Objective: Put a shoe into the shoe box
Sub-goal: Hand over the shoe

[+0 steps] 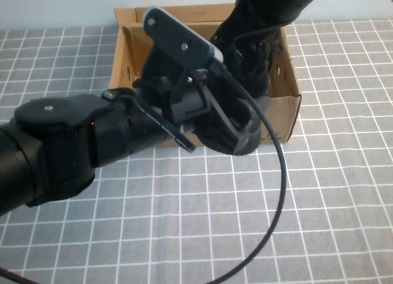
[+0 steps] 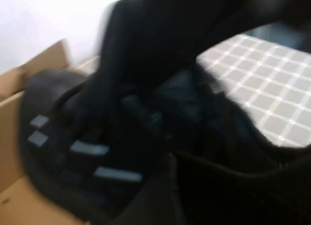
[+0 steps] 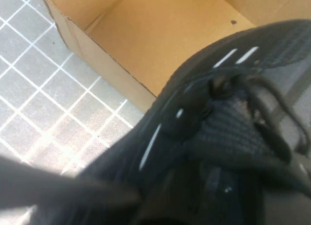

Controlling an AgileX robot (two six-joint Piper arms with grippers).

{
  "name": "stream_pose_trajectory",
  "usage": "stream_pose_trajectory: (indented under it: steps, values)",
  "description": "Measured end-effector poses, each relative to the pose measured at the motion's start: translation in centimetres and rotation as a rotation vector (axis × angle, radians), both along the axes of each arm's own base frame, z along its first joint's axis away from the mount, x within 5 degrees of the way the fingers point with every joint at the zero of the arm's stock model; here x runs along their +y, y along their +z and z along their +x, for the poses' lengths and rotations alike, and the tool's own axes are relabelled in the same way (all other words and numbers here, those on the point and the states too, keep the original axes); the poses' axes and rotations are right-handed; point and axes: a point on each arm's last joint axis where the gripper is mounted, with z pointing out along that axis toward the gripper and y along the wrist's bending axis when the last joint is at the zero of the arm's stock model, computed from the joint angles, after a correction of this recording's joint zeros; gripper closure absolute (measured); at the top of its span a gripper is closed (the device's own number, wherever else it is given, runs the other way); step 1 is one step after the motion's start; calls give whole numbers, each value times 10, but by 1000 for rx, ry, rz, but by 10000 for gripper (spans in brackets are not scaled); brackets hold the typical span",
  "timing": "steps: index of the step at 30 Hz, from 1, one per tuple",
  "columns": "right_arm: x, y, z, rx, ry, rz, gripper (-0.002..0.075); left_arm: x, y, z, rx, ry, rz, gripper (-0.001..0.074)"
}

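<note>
High view. Shoe box (image 1: 288,88): brown corrugated cardboard, open-topped, on a grey grid-patterned table cover (image 1: 245,222). Shoe (image 1: 249,72): black sneaker, held up above the box, one end reaching out over the near wall. Left gripper (image 1: 190,134): above the near wall beside that end, fingers spread wide, holding nothing visible. Right gripper (image 1: 236,48): reaching down from the far side onto the shoe; fingertips hidden, pinched shut on the shoe's upper, as far as can be judged.

Left wrist view. Blurred. Shoe (image 2: 73,152) with white dash marks, held above the cardboard box.

Right wrist view. Shoe (image 3: 228,123): laces and mesh close below the camera; box floor (image 3: 160,35) bare beyond it.

Progress. Shoe still held above the box; lowering it in and withdrawing both arms appears to remain.
</note>
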Motion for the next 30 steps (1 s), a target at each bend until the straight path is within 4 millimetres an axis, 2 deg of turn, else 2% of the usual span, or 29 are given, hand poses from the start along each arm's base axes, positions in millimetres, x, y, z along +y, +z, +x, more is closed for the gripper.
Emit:
stream_pose_trajectory:
  steps: [5,18,21,26,30]
  values:
    - [0,0,0,-2,0,1,732,6,-2,7,4,100,22,65]
    - [1,0,-1,9,7,14,732,8,-7,13,15,157,42,80]
    - [1,0,-1,9,7,14,732,8,-7,13,11,156,46,181]
    - [1,0,-1,9,6,13,732,7,-7,12,-41,122,95,400]
    - [1,0,-1,6,14,7,732,8,-6,13,-60,124,114,516]
